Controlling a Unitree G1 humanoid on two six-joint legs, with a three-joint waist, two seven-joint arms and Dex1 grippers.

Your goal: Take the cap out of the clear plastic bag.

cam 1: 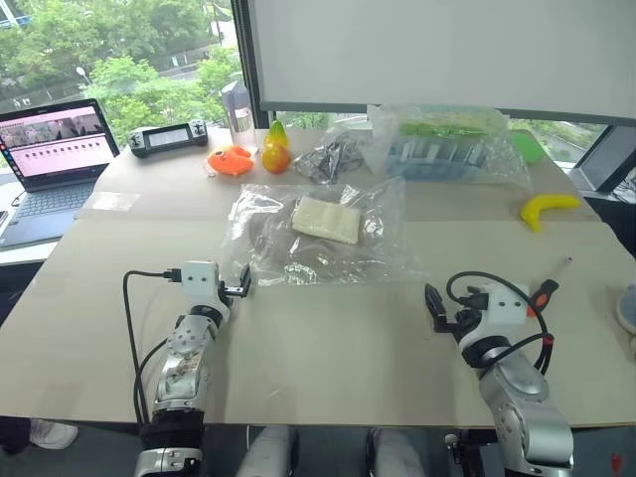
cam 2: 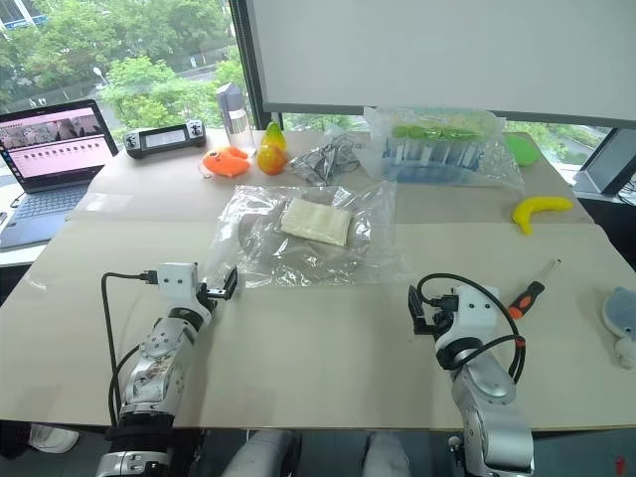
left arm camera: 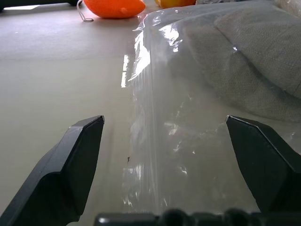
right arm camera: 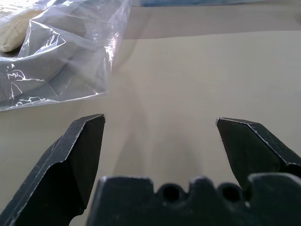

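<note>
The clear plastic bag (cam 1: 316, 237) lies flat and wrinkled in the middle of the table. Inside it, the tan cap (cam 1: 281, 244) shows through the film, with a pale cream cloth pad (cam 1: 326, 219) on top of it. My left gripper (cam 1: 241, 285) is open at the bag's near left corner. In the left wrist view the bag's edge (left arm camera: 155, 141) lies between the fingers (left arm camera: 75, 160), and the cap's fabric (left arm camera: 263, 61) is just beyond. My right gripper (cam 1: 434, 304) is open over bare table, off the bag's near right corner (right arm camera: 61, 61), with nothing between its fingers (right arm camera: 80, 155).
Along the far edge are a laptop (cam 1: 55, 149), a black controller (cam 1: 169, 137), an orange toy (cam 1: 231, 160), a pear (cam 1: 276, 149), a small bag of dark cables (cam 1: 331, 157) and a clear bag of green and blue items (cam 1: 452, 147). A banana (cam 1: 547, 209) and a screwdriver (cam 1: 552, 283) lie to the right.
</note>
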